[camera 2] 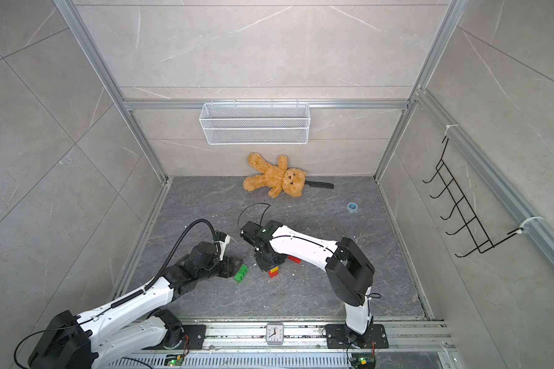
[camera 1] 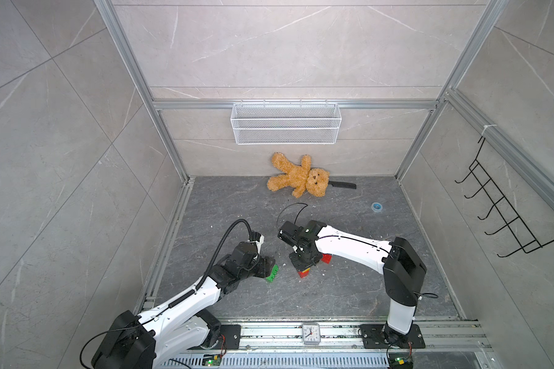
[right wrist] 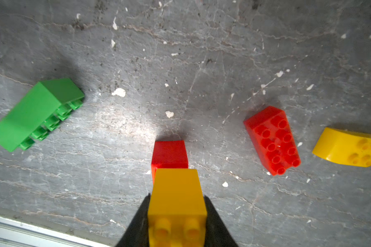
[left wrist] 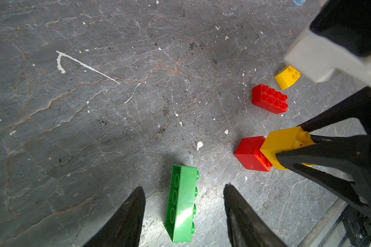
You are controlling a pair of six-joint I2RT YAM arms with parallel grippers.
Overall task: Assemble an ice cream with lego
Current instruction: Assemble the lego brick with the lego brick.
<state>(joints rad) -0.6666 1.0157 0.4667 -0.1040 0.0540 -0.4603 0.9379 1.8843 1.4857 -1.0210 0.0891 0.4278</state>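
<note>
Right gripper (right wrist: 176, 200) clamps yellow brick (right wrist: 177, 186), joined to small red brick (right wrist: 169, 153): the stem. Left gripper (left wrist: 184, 187) gapes astride green brick (left wrist: 181, 205), near stem. Opposite side of stem: wide red brick (right wrist: 272, 141), then round-topped yellow brick (right wrist: 347, 147). Five bricks: two red, two yellow, one green.

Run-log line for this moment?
left gripper open astride green brick | right gripper shut on yellow-red stem | red brick, rounded yellow brick loose
</note>
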